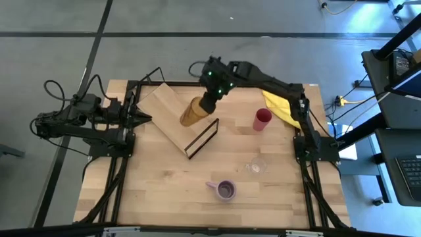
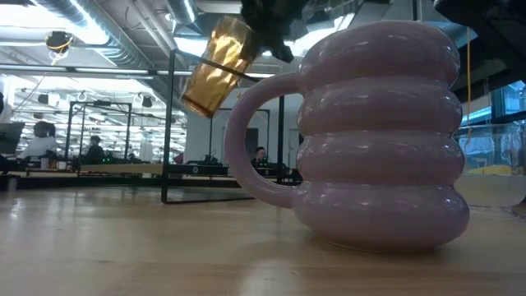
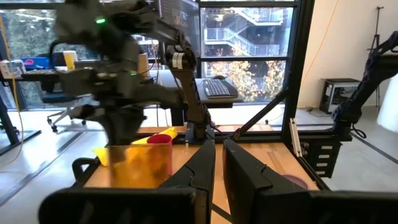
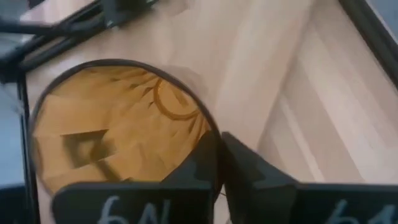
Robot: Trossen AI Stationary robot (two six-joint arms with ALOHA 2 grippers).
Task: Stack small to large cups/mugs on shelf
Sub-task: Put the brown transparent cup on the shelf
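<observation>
- Overhead, the right gripper (image 1: 209,99) reaches across the table's far side and pinches the rim of the amber tumbler (image 1: 193,112), which hangs tilted above the shelf (image 1: 164,108), close to its black wire frame (image 1: 202,138). The red cup (image 1: 262,120) stands beside the yellow cloth (image 1: 279,105); the small clear glass (image 1: 257,165) and the purple mug (image 1: 225,190) stand nearer the table's front edge, well apart from the shelf. The left gripper (image 1: 143,118) waits at the table's left edge, fingers pressed together, its tip just beside the shelf's corner.
- Low down at table height, the purple mug (image 2: 374,136) fills the foreground, handle to its left. Behind it the amber tumbler (image 2: 215,67) hangs tilted in the air, gripped at its upper end by dark fingers, with the wire frame (image 2: 168,123) standing upright below it.
- From the left wrist, the closed fingers (image 3: 202,171) point across the table; the amber tumbler (image 3: 138,165) hangs under the other arm, with the red cup (image 3: 160,139) behind it.
- From the right wrist, the gripper (image 4: 219,163) clamps the amber tumbler's (image 4: 118,124) rim, one finger inside the mouth, one outside, with pale wood beneath.
</observation>
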